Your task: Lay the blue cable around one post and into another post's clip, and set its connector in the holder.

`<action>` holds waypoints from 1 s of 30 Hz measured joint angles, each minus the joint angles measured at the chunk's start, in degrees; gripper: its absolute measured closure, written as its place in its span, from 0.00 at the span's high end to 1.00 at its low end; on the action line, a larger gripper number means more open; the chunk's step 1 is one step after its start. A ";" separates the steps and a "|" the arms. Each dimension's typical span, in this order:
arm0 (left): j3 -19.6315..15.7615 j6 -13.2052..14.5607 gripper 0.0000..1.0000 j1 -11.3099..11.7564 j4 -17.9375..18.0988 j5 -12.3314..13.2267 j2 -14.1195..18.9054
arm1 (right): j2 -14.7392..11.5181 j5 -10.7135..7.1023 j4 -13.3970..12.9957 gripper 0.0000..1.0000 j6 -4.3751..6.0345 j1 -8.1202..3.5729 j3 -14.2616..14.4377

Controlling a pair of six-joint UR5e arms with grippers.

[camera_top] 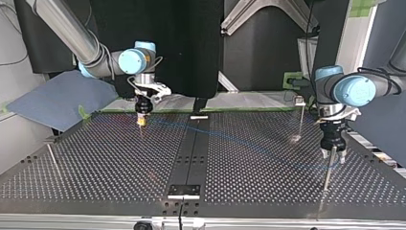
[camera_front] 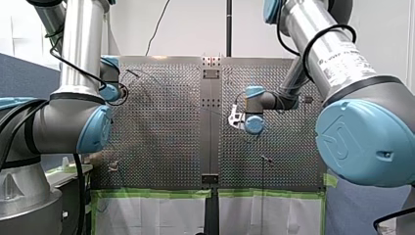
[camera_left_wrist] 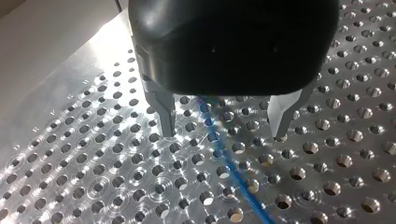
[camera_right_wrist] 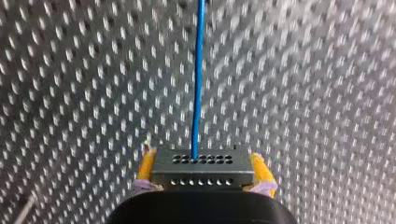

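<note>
Blue cable (camera_right_wrist: 198,70), seemingly thin and limp, trails across the tabletop (camera_left_wrist: 93,163) from its rigid connector (camera_right_wrist: 203,173), clamped in my right end effector (camera_right_wrist: 204,164). My left end effector (camera_left_wrist: 224,132), wide, straddles it; a pinch there may slip.

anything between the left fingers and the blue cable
Nothing visible does. The blue cable lies bare on the perforated table and runs through the gap under my left gripper, whose open fingers stand to either side of it.
</note>
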 joint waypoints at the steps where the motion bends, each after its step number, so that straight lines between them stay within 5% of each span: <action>1: 0.00 0.00 0.98 -0.02 0.00 0.00 0.00 | 0.01 0.23 -0.53 0.00 -0.01 -0.55 0.54; 6: 0.00 0.00 0.98 -0.03 0.00 -0.04 -0.01 | 0.02 -0.09 -2.94 0.00 0.86 -2.94 2.94; 20: 0.00 0.00 0.98 -0.05 0.00 0.01 0.00 | 0.49 -5.36 -10.10 0.00 3.51 -10.10 10.10; 25: 0.01 0.00 0.98 -0.05 -0.03 0.01 0.01 | 1.39 -5.06 -12.65 0.00 5.69 -12.66 12.65; 30: 0.01 0.02 0.98 -0.09 -0.01 0.01 0.01 | 4.07 -7.39 -15.64 0.00 8.66 -15.64 15.65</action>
